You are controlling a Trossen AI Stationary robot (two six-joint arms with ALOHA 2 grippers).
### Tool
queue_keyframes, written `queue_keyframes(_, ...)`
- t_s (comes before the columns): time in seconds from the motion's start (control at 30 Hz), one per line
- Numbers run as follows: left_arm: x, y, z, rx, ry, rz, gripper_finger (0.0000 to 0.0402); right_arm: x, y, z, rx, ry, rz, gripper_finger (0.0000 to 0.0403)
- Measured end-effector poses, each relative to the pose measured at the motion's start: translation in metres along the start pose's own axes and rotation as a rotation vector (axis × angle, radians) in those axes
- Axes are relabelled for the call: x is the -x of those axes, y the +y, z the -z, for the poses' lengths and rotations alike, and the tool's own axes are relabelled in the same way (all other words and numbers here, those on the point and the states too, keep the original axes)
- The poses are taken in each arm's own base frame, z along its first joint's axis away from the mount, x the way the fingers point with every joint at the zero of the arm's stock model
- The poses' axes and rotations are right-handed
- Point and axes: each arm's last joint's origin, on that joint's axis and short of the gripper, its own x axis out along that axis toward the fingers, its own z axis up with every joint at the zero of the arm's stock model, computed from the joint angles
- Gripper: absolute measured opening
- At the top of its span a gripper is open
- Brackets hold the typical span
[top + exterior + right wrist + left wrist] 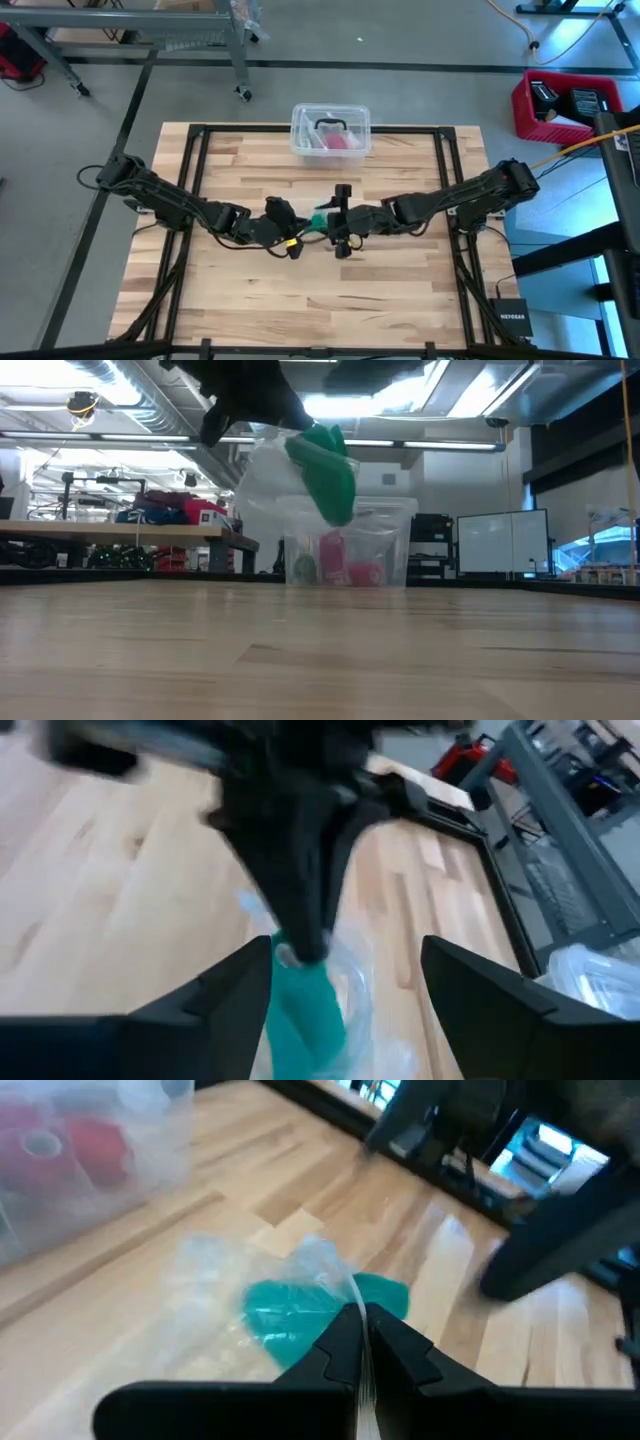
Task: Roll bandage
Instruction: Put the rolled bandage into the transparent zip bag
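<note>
Wood table (250,300); left gripper (362,1330) pinches apparently bagged bandage (290,1320).

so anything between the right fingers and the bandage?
A clear plastic wrapper still surrounds the teal bandage. The left gripper holds that wrapper pinched shut above the table, its fingers sitting right over the bandage. The right gripper is open around it; nothing else is visibly in the way.
</note>
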Motion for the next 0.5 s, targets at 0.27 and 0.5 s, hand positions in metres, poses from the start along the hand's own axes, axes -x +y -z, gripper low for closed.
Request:
queue_keyframes(0.27, 0.001, -0.001, 0.001, 0.002, 0.001, 0.003, 0.0005, 0.023, 0.012, -0.007, 0.125, 0.167, -0.171, 0.0219)
queue_keyframes(0.5, 0.004, -0.008, 0.000, 0.019, -0.027, 0.045, 0.0005, 0.005, 0.019, 0.007, 0.149, 0.160, -0.085, 0.0063)
